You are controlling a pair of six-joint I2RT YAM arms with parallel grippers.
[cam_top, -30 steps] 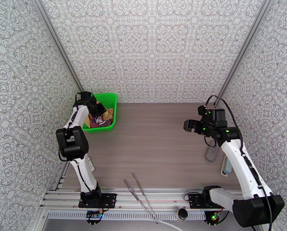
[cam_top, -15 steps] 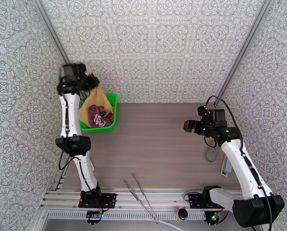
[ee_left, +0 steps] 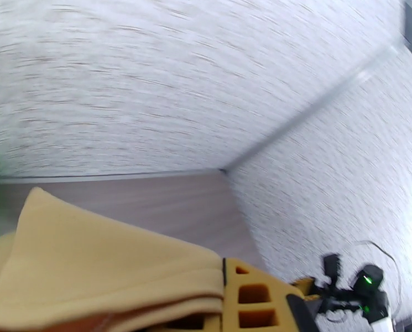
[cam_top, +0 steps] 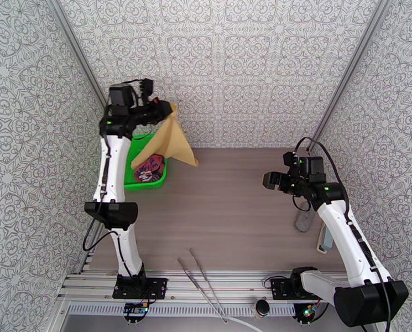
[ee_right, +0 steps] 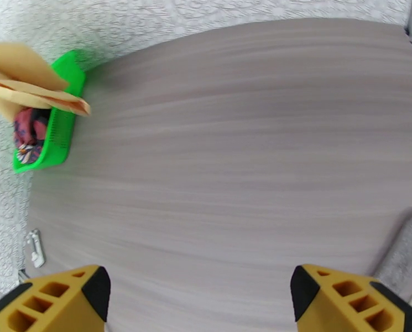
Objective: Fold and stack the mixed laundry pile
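My left gripper (cam_top: 166, 110) is raised high at the back left, shut on a corner of the tan cloth (cam_top: 168, 141), which hangs down over the green basket's right side. In the left wrist view the tan cloth (ee_left: 100, 266) sits folded against a yellow finger (ee_left: 255, 300). The maroon tank top (cam_top: 149, 168) lies crumpled inside the green basket (cam_top: 129, 182). My right gripper (cam_top: 267, 180) hovers open above the table's right half, fingers far apart. From the right wrist, the cloth (ee_right: 23, 78) and the maroon top (ee_right: 30, 131) appear at the far left.
A grey pad (cam_top: 304, 221) lies on the table by the right arm. Two thin metal rods (cam_top: 197, 278) rest at the near edge between the arm bases. Patterned walls enclose the table on three sides.
The left arm rose out of the basket, lifting the tan cloth up and to the right, so the maroon top is now uncovered. The right arm has stayed still.
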